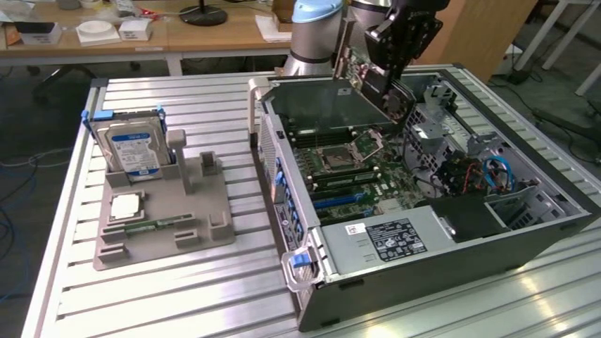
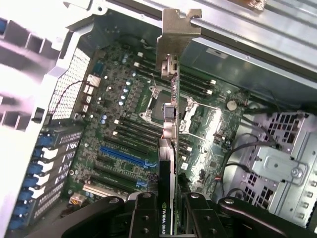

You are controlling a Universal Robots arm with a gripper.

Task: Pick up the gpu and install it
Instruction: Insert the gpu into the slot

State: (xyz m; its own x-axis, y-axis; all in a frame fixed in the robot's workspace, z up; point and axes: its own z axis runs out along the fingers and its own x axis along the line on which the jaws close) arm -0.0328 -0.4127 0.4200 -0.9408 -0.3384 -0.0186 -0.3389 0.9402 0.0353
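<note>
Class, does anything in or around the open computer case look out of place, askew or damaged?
The gpu is not in a slot: the gripper holds it, tilted, above the motherboard. Nothing looks damaged or spilled.

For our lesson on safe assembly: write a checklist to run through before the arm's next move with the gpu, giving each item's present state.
1. claw clamped on gpu: ok.
2. gpu held above the open computer case: ok.
3. blue expansion slot empty: ok.
4. gpu seated in a slot: not ok.
5. gpu's edge aligned with the slot: cannot tell.
</note>
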